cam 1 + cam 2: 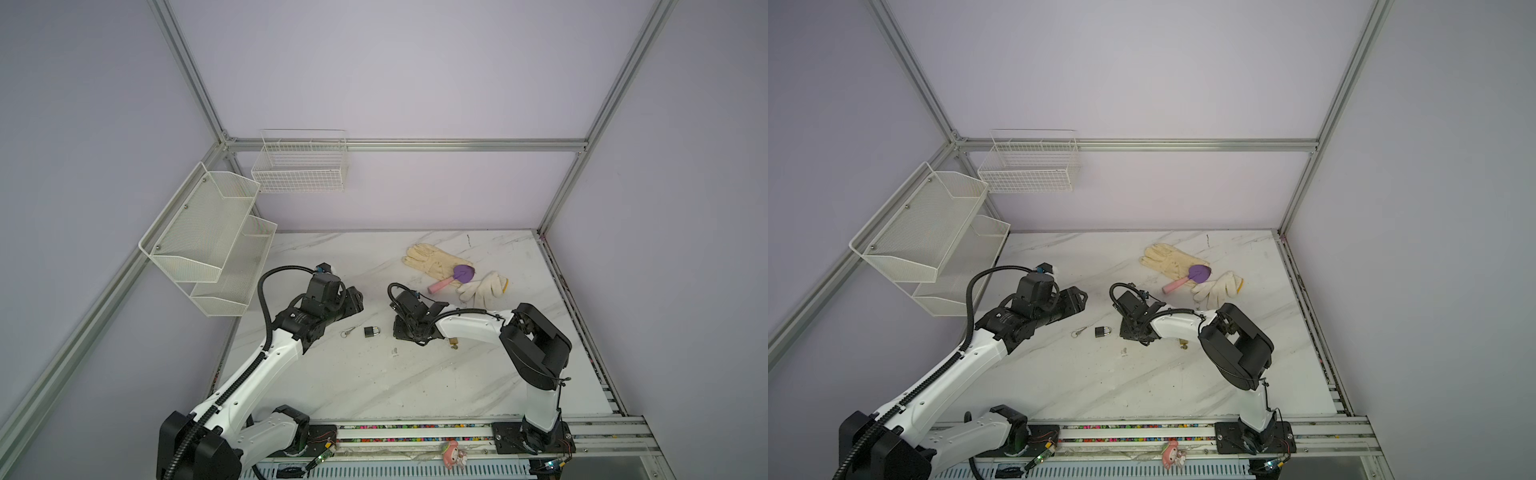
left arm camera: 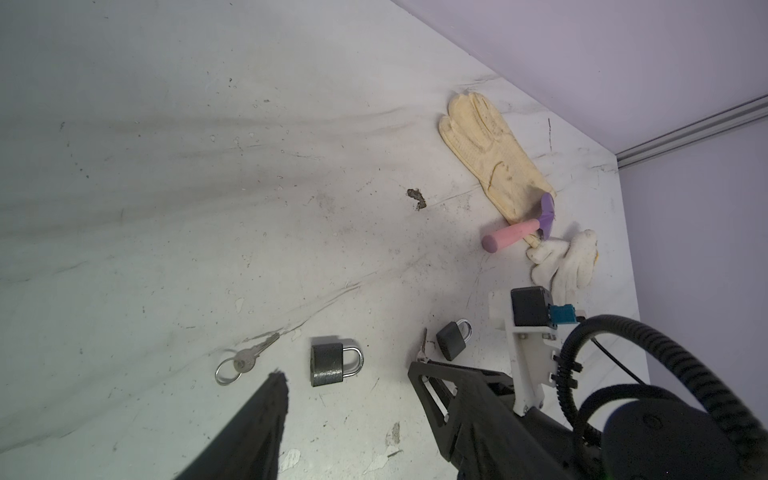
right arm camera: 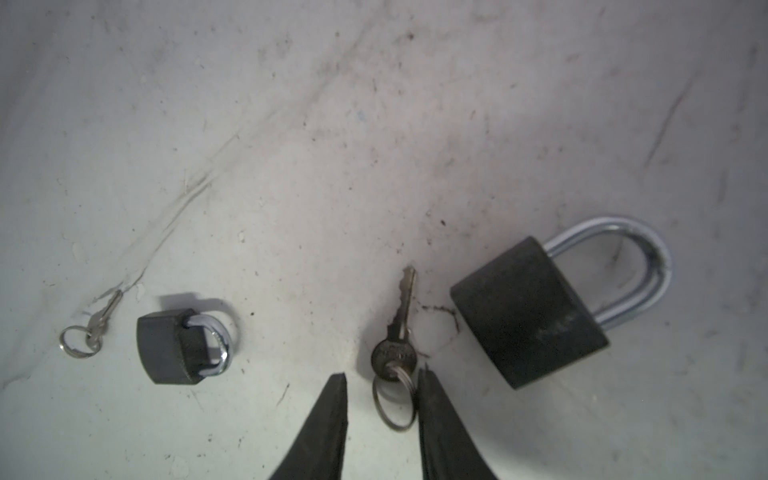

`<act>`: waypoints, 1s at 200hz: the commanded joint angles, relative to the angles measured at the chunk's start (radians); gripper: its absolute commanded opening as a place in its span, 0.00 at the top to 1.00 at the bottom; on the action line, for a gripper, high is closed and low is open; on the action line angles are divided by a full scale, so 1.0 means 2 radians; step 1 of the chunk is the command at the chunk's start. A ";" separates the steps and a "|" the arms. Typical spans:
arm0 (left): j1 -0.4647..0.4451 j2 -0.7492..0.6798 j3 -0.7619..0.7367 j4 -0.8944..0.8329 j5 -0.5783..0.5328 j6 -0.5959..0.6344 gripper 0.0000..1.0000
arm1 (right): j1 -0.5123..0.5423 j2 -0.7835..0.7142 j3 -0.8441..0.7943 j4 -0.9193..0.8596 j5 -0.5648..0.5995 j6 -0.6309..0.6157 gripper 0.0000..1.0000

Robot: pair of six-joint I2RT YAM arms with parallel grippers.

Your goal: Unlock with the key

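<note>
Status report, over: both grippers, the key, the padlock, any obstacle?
Left gripper open, hovering, empty. Right gripper jaws open, astride the key ring; key flat beside padlock, shackle closed. Nothing in the way.

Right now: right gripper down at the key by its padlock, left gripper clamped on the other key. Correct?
No. The left gripper is open and holds nothing; the other key lies free on the table, per the left wrist view. The right gripper is down at the key by its padlock.
</note>
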 commanded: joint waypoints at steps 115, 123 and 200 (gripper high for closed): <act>0.003 0.001 0.003 0.020 0.026 -0.023 0.34 | -0.001 -0.022 -0.020 0.017 0.056 -0.053 0.97; 0.003 0.000 0.003 0.021 0.030 -0.029 0.34 | -0.001 -0.030 -0.025 0.024 0.055 -0.061 0.98; 0.003 -0.030 -0.024 0.050 0.095 -0.140 0.34 | -0.005 -0.113 -0.061 0.066 0.047 -0.147 1.00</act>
